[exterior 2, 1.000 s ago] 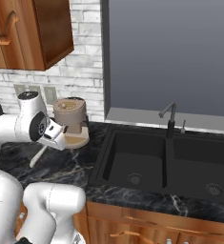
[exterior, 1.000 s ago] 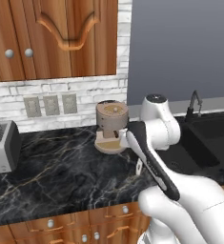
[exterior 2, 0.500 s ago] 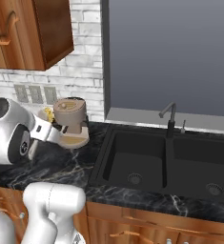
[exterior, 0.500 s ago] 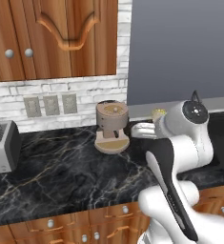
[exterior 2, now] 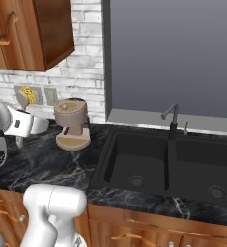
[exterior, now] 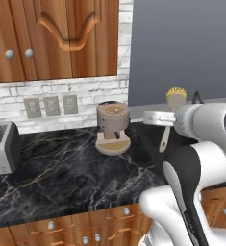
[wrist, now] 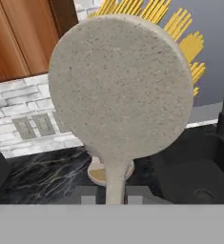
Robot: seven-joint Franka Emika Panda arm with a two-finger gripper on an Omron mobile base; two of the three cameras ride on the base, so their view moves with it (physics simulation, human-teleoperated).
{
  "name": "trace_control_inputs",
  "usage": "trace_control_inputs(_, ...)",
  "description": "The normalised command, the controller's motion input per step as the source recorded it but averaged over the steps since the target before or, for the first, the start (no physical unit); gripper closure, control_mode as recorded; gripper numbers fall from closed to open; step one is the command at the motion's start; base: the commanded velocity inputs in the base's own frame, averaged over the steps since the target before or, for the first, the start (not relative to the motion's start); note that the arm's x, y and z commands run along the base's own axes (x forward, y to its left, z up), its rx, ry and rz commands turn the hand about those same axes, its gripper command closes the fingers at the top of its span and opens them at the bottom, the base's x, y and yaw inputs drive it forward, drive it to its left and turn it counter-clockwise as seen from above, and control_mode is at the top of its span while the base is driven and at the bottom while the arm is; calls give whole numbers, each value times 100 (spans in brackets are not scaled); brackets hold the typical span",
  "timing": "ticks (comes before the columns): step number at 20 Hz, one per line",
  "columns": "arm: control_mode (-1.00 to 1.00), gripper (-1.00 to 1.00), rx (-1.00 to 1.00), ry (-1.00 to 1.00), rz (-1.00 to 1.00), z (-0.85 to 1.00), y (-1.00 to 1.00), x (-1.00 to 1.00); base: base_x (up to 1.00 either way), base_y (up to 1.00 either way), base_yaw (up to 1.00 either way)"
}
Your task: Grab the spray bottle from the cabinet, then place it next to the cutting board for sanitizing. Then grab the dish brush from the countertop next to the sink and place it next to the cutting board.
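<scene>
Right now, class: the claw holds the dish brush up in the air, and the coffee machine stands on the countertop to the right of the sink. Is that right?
Not quite. The claw does hold the dish brush aloft, but the coffee machine stands on the countertop to the left of the sink, as the right base view shows.

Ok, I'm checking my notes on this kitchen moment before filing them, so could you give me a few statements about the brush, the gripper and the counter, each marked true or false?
1. The slim dish brush with yellow bristles and a pale handle is lifted off the glossy black marble countertop. True.
2. The two-finger gripper is shut on the dish brush. True.
3. The tan round coffee machine lies tipped on its side. False: it stands upright on the countertop.
4. The black double sink holds a green bottle. False: both basins show only their drains.
5. The reddish-brown wooden wall cabinet doors hang wide open. False: they are closed.
</scene>
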Motion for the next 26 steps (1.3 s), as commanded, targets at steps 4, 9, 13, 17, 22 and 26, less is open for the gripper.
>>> trace_control_inputs(4, 100, 100, 0, -31, 0, 0, 0, -49, -50, 0, 0)
trace_control_inputs(9, 100, 100, 0, 0, 0, 0, 0, 0, -100, 3, 1)
trace_control_inputs(13, 100, 100, 0, 0, 0, 0, 0, 0, -100, 81, 5)
trace_control_inputs(17, 100, 100, 0, 0, 0, 0, 0, 0, -74, 100, 15)
trace_control_inputs(22, 100, 100, 0, 0, 0, 0, 0, 0, -14, 100, 11)
trace_control_inputs(26, 100, 100, 0, 0, 0, 0, 0, 0, 52, 100, 0)
